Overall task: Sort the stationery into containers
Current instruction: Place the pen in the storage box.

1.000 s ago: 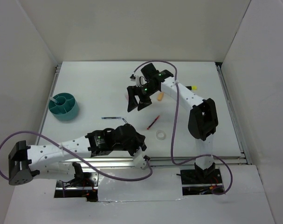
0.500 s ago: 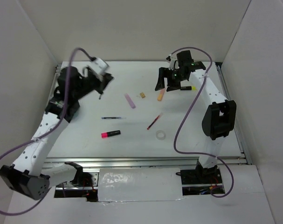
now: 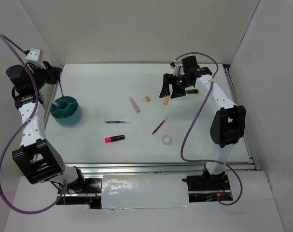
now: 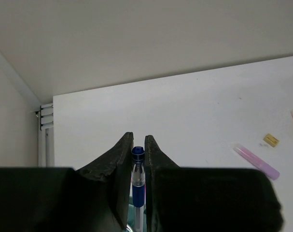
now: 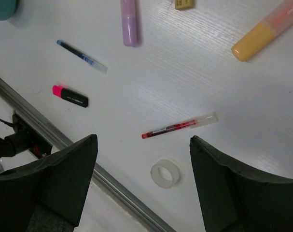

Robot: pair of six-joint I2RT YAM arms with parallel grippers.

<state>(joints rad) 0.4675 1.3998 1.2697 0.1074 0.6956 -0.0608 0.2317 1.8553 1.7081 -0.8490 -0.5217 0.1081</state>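
Observation:
My left gripper (image 3: 57, 79) is at the far left, just above the round teal cup (image 3: 74, 116). It is shut on a blue pen (image 4: 138, 171), which hangs tip down toward the cup (image 3: 60, 90). My right gripper (image 3: 170, 92) is open and empty, high over the orange marker (image 3: 165, 100). The right wrist view, between the fingers (image 5: 142, 145), shows a red pen (image 5: 179, 126), a clear tape ring (image 5: 165, 173), a second blue pen (image 5: 82, 56), a pink-black marker (image 5: 70, 95), a lilac marker (image 5: 128, 21) and a tan eraser (image 5: 184, 4).
A yellow marker (image 3: 198, 91) lies behind the right arm, partly hidden. White walls close the table on the left, back and right. A metal rail (image 3: 136, 166) runs along the near edge.
My left arm has swung from the table's front to the far left, over the teal cup, with a blue pen in its jaws. My right gripper has moved right and back.

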